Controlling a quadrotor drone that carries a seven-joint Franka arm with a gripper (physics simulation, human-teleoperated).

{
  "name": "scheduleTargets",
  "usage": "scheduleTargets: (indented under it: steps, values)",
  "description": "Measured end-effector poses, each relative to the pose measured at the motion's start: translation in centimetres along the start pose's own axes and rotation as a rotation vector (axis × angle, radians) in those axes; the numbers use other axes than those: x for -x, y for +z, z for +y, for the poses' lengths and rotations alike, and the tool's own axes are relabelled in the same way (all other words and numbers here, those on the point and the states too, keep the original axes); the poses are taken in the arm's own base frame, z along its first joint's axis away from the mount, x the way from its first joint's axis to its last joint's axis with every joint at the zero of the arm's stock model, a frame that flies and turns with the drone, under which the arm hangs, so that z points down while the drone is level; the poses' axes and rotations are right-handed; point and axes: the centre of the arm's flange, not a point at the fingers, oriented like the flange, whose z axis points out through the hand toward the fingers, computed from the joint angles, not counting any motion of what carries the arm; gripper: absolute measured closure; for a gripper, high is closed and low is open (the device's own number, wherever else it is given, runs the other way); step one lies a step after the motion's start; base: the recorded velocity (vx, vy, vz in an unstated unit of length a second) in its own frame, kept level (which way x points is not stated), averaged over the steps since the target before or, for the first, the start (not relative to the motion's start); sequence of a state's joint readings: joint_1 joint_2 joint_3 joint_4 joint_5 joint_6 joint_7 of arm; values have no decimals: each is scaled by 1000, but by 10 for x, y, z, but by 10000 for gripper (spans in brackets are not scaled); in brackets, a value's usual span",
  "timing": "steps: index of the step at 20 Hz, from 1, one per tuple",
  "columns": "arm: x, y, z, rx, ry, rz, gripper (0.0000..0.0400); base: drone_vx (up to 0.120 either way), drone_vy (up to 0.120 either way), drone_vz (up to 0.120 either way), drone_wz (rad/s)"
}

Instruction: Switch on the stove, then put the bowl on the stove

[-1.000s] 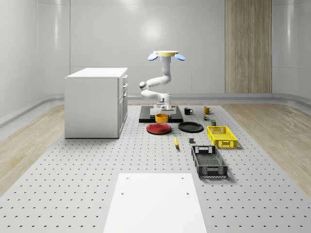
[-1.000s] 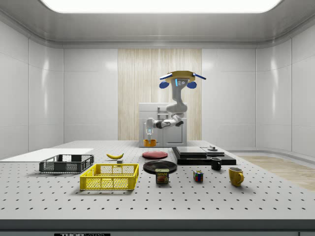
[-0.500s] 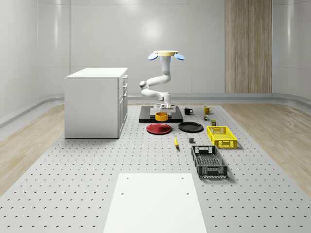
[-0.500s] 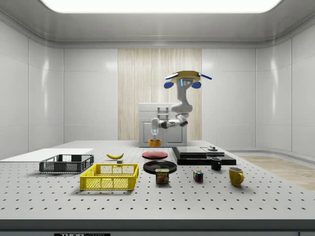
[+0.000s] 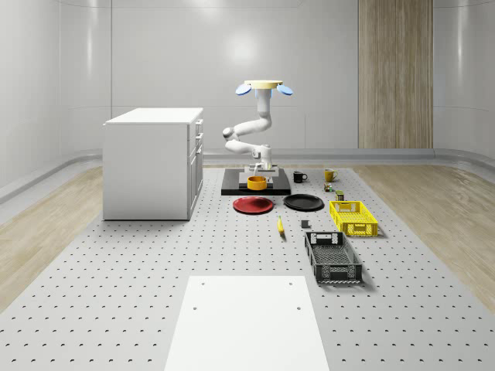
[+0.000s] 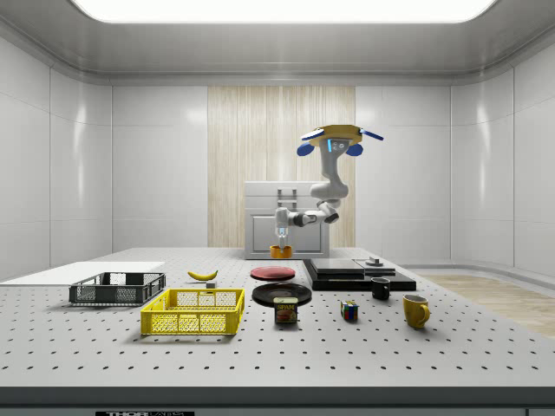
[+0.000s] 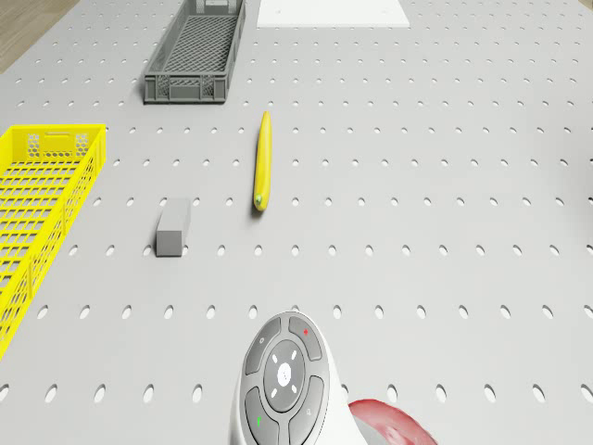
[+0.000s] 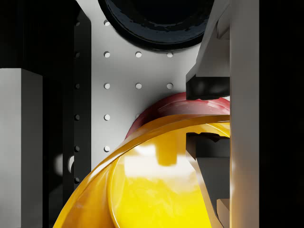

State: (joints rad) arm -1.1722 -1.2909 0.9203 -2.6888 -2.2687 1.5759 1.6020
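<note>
The drone's camera looked down on a perforated bench [image 7: 445, 185]. A banana [image 7: 263, 173] lay lengthwise, with a small grey block [image 7: 172, 226] beside it and a yellow basket [image 7: 37, 209] beyond the block. A dark grey crate [image 7: 196, 51] sat farther off, near a white panel [image 7: 331, 12]. The arm's round grey joint cap [image 7: 283, 383] overlapped a red plate [image 7: 394, 425].

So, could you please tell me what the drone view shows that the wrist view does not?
Only the drone view shows the banana, the yellow crate, the dark crate and a small grey block. Only the wrist view shows the hand gripping the rim of the yellow bowl, with the black plate and the stove's edge beyond. Both show the red plate and the perforated table.
</note>
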Motion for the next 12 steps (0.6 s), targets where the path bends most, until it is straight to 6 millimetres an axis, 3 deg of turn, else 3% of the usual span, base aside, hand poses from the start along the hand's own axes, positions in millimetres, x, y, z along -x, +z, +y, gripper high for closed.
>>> scheduleTargets:
  steps: [12]
  values:
    - [0, 0, 0, 0, 0, 0, 300, -120, 0, 0, 0]
